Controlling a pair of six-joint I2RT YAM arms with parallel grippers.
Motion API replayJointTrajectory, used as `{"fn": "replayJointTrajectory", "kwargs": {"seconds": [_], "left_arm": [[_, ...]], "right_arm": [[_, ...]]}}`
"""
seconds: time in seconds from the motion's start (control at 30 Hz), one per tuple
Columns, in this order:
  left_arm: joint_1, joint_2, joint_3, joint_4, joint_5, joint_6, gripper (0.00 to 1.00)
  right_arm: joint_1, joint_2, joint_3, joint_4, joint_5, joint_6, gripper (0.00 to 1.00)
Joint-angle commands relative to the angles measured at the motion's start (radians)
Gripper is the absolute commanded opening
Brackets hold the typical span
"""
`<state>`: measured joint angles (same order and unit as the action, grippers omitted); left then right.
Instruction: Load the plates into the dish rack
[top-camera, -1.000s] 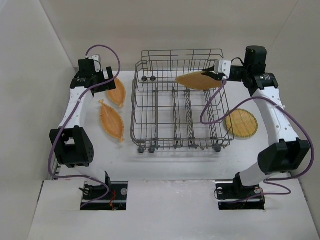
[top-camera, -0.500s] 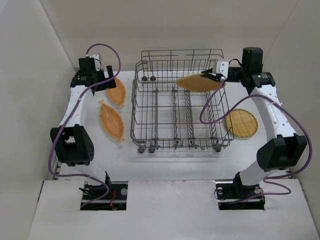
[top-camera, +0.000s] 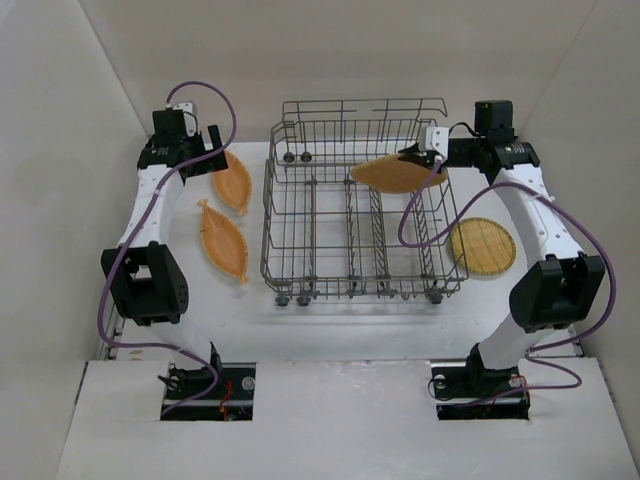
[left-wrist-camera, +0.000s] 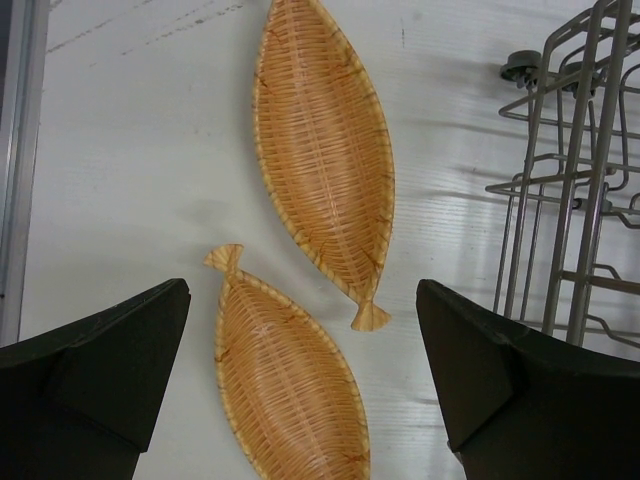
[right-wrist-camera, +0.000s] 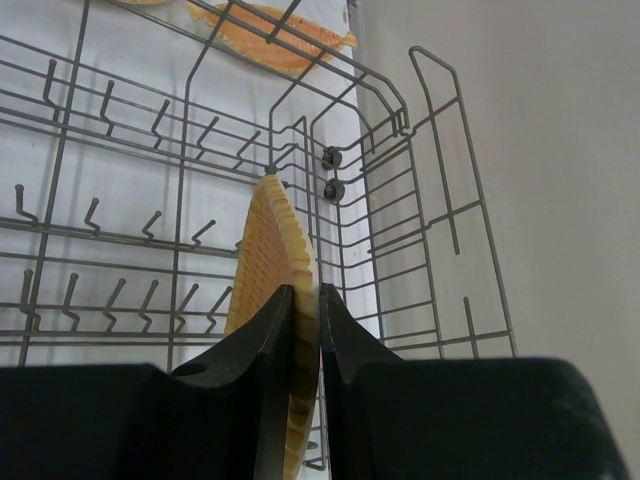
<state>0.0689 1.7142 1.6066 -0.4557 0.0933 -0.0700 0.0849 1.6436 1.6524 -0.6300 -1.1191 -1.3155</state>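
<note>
Hovering over the far right part of the dish rack (top-camera: 268, 215), the right end effector (top-camera: 420, 155) is clenched on one orange-yellow plate (top-camera: 392, 173). On the right wrist camera that held plate stands on edge, pinched between the two dark fingers (right-wrist-camera: 265, 340), with rows of tines (right-wrist-camera: 150, 225) and the tall wire sides spread out beyond it. It sits within the rack's outline, up near the rim. Whether its lower edge touches any wire, nobody can say from these angles.

Over to the left: the left end effector (left-wrist-camera: 303, 290) is released, fingers wide apart, poised above two long leaf-shaped plates lying flat on the white worktop (top-camera: 330, 320) just beside the rack's left wall. The far leaf plate (top-camera: 233, 182) and the near leaf plate (top-camera: 223, 242) lie close together, tail ends nearly meeting, and neither finger touches them.

On the right side, a round plate (top-camera: 482, 246) lies flat on the worktop, just outside the rack's right wall.

The count, then: one rack, four plates in all. One is gripped over the rack, two leaf-shaped ones are on the left, one round one is on the right.
</note>
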Motion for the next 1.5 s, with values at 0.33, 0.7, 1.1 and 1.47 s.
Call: {"fn": "replayJointTrajectory", "kwargs": {"seconds": [0.33,0.7,1.1,1.47], "left_arm": [[0.013,0.019,0.076,-0.008,-0.012,-0.014,1.0],[0.016,0.044,0.092,-0.012,-0.014,-0.011,1.0],[0.012,0.055,0.105,-0.009,-0.015,-0.011,1.0],[-0.001,0.058,0.113,0.002,-0.015,-0.011,1.0]], "right_arm": [[0.0,0.071,0.075,-0.066,-0.051,-0.177,0.0],[-0.011,0.151,0.184,-0.266,-0.039,-0.364,0.0],[-0.006,0.096,0.216,-0.283,-0.039,-0.436,0.0],[-0.006,-0.031,0.133,-0.217,-0.039,-0.413,0.0]]}}
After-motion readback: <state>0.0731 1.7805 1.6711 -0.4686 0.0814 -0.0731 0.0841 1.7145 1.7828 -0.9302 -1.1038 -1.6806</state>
